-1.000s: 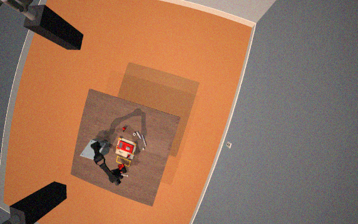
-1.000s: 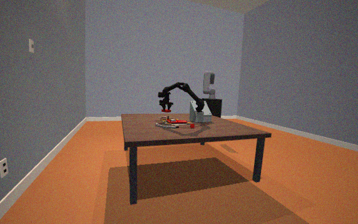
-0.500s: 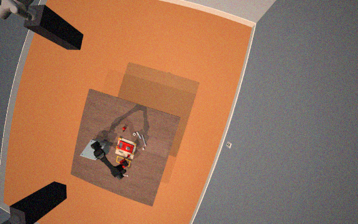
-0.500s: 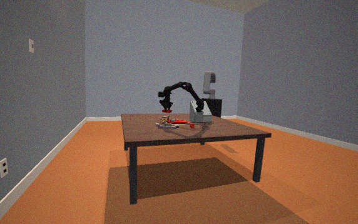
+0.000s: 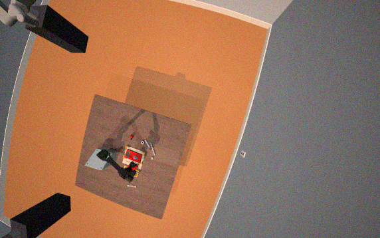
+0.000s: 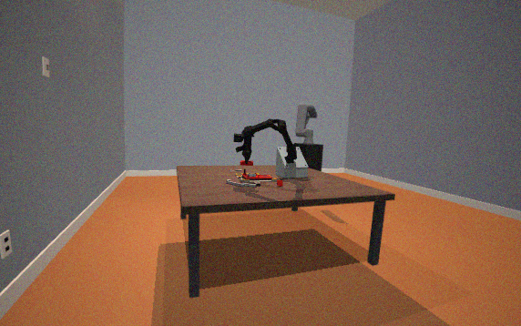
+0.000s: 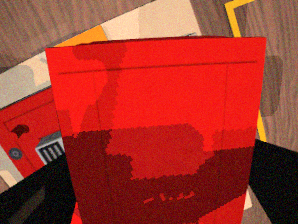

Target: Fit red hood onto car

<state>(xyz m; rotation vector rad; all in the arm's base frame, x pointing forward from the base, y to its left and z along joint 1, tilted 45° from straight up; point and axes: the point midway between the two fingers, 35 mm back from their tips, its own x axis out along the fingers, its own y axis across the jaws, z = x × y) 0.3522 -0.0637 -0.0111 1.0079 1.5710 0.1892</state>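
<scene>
The red hood [image 5: 134, 168] [image 6: 244, 164] [image 7: 160, 95] is held above the table, roof towards the wrist camera. My gripper [image 6: 247, 159] [image 7: 160, 153] is shut on the hood, with one black finger at each side. The red chassis [image 5: 133, 155] [image 6: 261, 177] [image 7: 35, 110] sits in the cream jig [image 7: 150, 22]. In the wrist view it is lower left, below the hood and turned relative to it. Part of the grey engine block [image 7: 50, 150] shows beside the left finger. The hood covers much of the chassis in that view. The pegs and the hood's corner holes cannot be made out.
A yellow outline [image 5: 137, 173] [image 7: 261, 127] lies by the jig. Grey rods [image 5: 152, 149], a white ring [image 5: 143, 142] and a small red part [image 5: 131, 136] [image 6: 280, 183] lie nearby. A white bar [image 5: 131, 186] and a pale blue-grey box [image 5: 94, 160] [image 6: 298, 171] are also on the table.
</scene>
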